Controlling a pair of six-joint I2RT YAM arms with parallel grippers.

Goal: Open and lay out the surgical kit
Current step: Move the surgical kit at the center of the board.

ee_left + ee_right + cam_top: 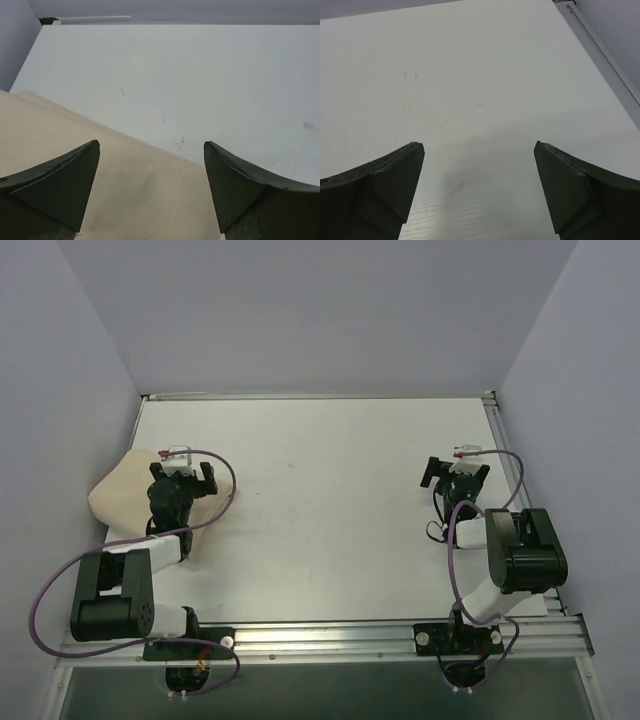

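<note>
Cloth bundle (pixel 118 495) is lying at the left edge of the bench (pixel 330 530), under the wide, empty left pincer (pixel 193 480); right pincer (pixel 455 475) is gaping empty too. Grabbing too deep could be dragging the whole bundle.

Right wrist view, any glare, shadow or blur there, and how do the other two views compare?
Right wrist: no glare, a faint soft shadow on the table between the dark fingers. Left wrist: beige cloth evenly lit. Top external: flat diffuse light, no blur.
</note>
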